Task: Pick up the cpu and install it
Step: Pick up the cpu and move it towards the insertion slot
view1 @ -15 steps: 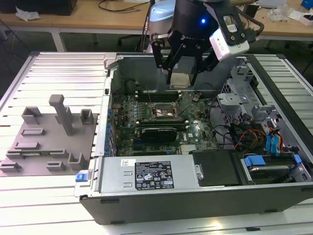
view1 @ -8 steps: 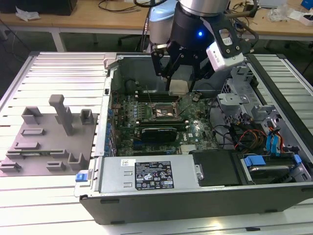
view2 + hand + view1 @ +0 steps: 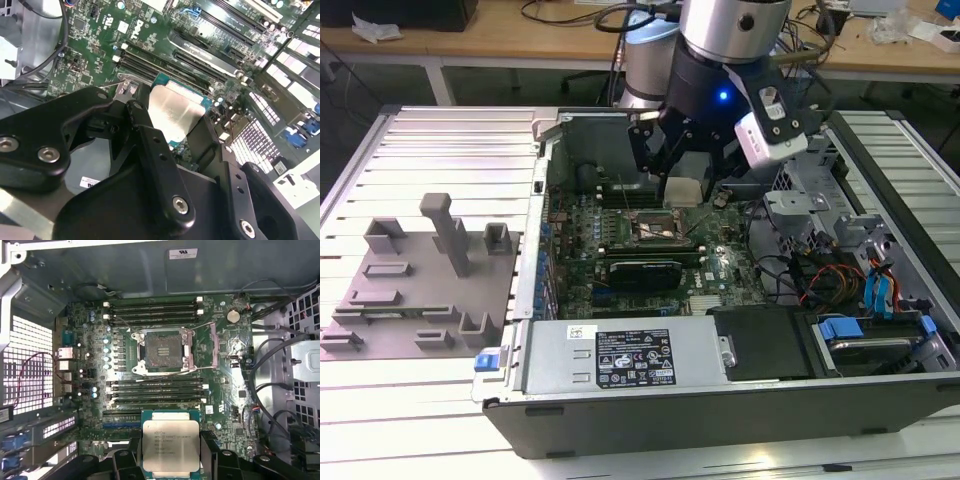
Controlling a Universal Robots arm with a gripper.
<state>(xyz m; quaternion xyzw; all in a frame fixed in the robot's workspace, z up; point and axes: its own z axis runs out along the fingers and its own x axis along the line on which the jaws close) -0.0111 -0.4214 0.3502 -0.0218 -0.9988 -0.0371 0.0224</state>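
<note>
- The gripper (image 3: 684, 182) is about half open on the cpu (image 3: 682, 190), clamping two opposite edges. In the exterior view the pair hangs at upper centre of the frame, inside the open computer case (image 3: 720, 400).
- The socket (image 3: 655, 228) lies just below and slightly left of the cpu in that frame: near, but not directly beneath. The chip looks raised clear of the motherboard (image 3: 720, 265).
- The cpu lies flat, its silvery top facing up toward the wrist.
- It is close to square, so I judge no real long axis. In the first wrist view its edges run parallel to the socket's metal frame, and the socket well is bare, so the chip is not yet seated.
</note>
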